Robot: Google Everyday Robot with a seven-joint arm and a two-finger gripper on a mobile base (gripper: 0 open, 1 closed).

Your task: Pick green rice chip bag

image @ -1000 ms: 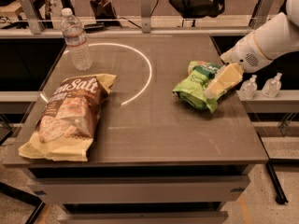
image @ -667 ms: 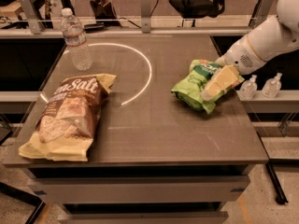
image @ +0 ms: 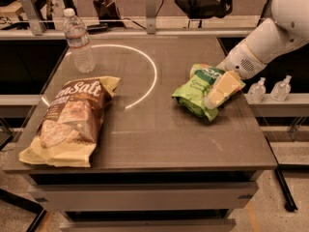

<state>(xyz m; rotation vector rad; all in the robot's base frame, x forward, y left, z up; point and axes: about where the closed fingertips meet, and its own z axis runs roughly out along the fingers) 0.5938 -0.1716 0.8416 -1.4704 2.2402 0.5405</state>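
Target first: the green rice chip bag (image: pixel 192 94) lies on the bench (image: pixel 159 144) close to the right edge, roughly midway between the far right and near right corners. It is crinkled. Its dark green logo patch is turned toward the far edge and its light-green end points toward the near edge. My gripper (image: pixel 216 97) rests on the right half of the bag, slanting down from the right edge toward the middle of the bench, with its pale yellow end lying across the foil and touching it. I cannot tell whether it is open or clamped on the bag. My white arm (image: pixel 270 37) reaches in from beyond the right edge, above the far right corner.

A thin white arc (image: pixel 153 71) is marked on the bench top to the left of the bag, curving from near the far edge round toward the middle. The bag lies just outside it, apart from the line. Near the far left corner a clear plastic water bottle (image: pixel 78 41) stands upright with its white cap on. Along the left edge, reaching toward the near left corner, the larger brown-and-yellow "Salt" chip bag (image: pixel 72 120) lies flat, well apart from the green one. Beyond the right edge, on a ledge beside the bench, two small clear pump bottles (image: pixel 257 90) stand upright side by side.
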